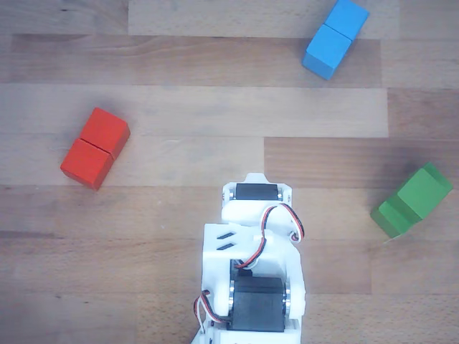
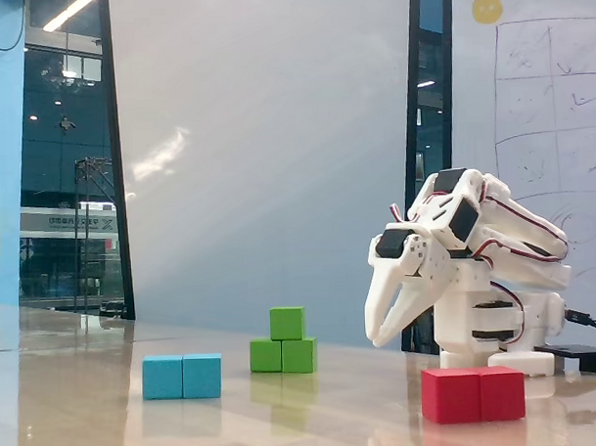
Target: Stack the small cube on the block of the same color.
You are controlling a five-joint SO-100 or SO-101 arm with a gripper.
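Observation:
The small cube [image 2: 288, 323] is green and rests on top of the green block [image 2: 283, 356], toward its right half in the fixed view. The other view looks down on this stack at the right edge, the small cube [image 1: 427, 188] above the block [image 1: 391, 215]. My gripper [image 2: 378, 338] hangs to the right of the stack, well apart from it, pointing down with its fingers together and nothing between them. The arm is folded back over its base. In the other view the wrist's white body [image 1: 254, 236] hides the fingers.
A red double block [image 2: 473, 393] lies in front of the arm's base [image 2: 488, 324]; the other view has it [image 1: 95, 147] at the left. A blue double block [image 2: 182, 376] lies left of the green stack, at top right [image 1: 336, 37] in the other view.

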